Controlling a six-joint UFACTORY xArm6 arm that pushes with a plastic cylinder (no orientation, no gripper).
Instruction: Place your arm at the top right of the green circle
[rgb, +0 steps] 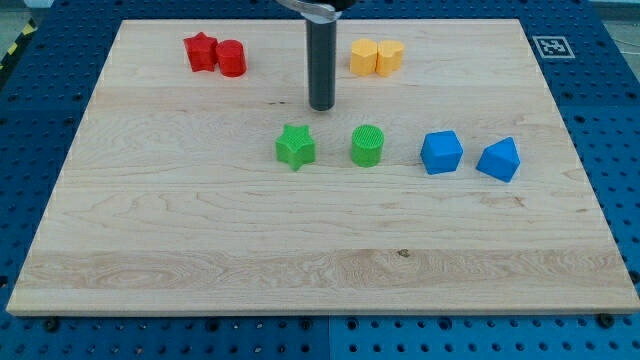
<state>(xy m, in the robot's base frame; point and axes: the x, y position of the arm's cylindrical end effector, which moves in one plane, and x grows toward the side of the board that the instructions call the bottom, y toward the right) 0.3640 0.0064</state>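
Green star (295, 146) nearest; my tip (321, 106) up-left of green circle (367, 145), apart.

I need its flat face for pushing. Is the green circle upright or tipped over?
Upright: the green circle stands on end, its round top face showing, apart from the green star.

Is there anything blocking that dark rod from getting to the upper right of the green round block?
Nothing visible does. My tip sits up and left of the green circle, and the wooden board between it and the spot is bare; the green star lies off to the left.
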